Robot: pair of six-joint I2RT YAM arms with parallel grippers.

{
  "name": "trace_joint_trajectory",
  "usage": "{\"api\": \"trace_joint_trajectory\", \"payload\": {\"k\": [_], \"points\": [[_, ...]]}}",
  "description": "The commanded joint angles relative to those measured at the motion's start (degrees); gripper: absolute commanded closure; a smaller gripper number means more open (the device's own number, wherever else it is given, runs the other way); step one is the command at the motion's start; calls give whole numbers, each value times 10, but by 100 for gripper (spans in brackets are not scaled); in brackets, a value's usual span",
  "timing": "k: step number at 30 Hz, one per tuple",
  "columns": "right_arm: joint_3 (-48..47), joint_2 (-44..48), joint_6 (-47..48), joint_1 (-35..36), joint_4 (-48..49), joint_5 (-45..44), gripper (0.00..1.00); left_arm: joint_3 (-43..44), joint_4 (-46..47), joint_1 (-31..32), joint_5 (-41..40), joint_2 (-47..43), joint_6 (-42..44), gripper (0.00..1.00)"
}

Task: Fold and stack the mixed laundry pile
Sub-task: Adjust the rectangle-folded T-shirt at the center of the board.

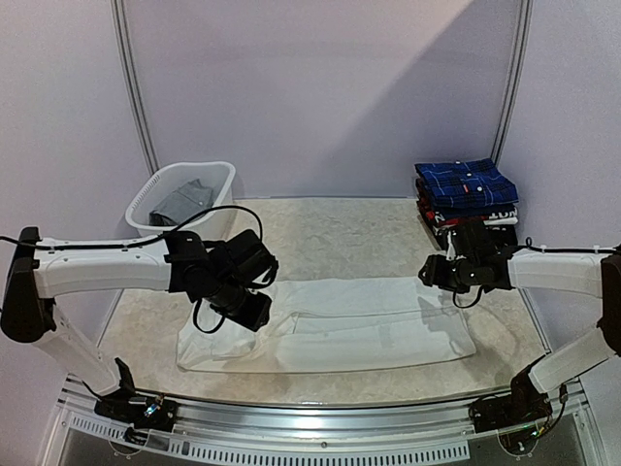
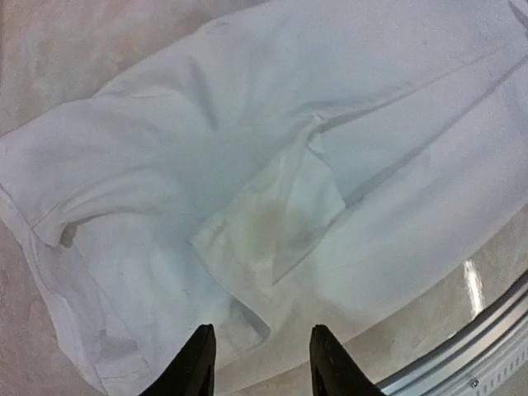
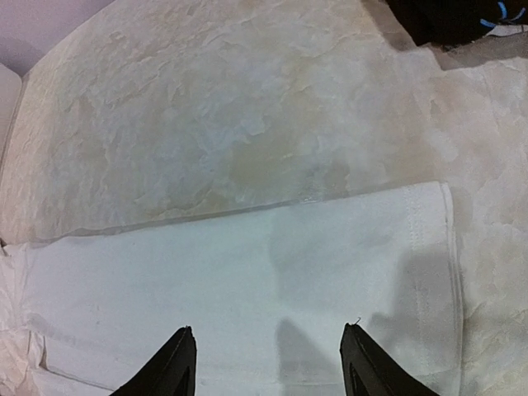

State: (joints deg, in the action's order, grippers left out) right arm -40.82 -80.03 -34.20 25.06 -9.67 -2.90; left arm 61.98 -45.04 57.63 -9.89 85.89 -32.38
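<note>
A white shirt (image 1: 340, 325) lies spread flat across the front of the table, partly folded lengthwise. My left gripper (image 1: 247, 309) hovers over its left part, fingers apart with nothing between them; the left wrist view shows the white shirt (image 2: 247, 165) with a folded flap under the left gripper (image 2: 262, 351). My right gripper (image 1: 432, 275) hangs open above the shirt's right end; in the right wrist view the right gripper (image 3: 268, 351) is over the white shirt (image 3: 247, 280) near its hem. A dark blue plaid shirt (image 1: 466, 183) tops a folded stack at the back right. A grey garment (image 1: 181, 202) lies in the basket.
The white slotted basket (image 1: 219, 178) stands at the back left by the wall. The folded stack (image 1: 473, 214) sits against the right wall, just behind my right arm. The table's metal front rail (image 2: 462, 363) runs close to the shirt's near edge.
</note>
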Motion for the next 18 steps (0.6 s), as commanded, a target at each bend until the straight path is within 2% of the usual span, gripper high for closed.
{"api": "trace_joint_trajectory", "payload": {"k": [1,4,10,14,18], "points": [[-11,-1,8,18,11,23,39,-17,5,-40,-113,12,-12,65],[-22,-16,8,27,12,23,39,-33,51,-76,-105,36,-2,70],[-35,-32,5,45,10,23,39,-38,132,-148,-39,118,20,75],[-35,-32,3,48,1,20,39,-25,153,-141,24,169,29,79],[-29,-26,0,48,-2,9,39,-21,153,-110,68,175,29,80]]}}
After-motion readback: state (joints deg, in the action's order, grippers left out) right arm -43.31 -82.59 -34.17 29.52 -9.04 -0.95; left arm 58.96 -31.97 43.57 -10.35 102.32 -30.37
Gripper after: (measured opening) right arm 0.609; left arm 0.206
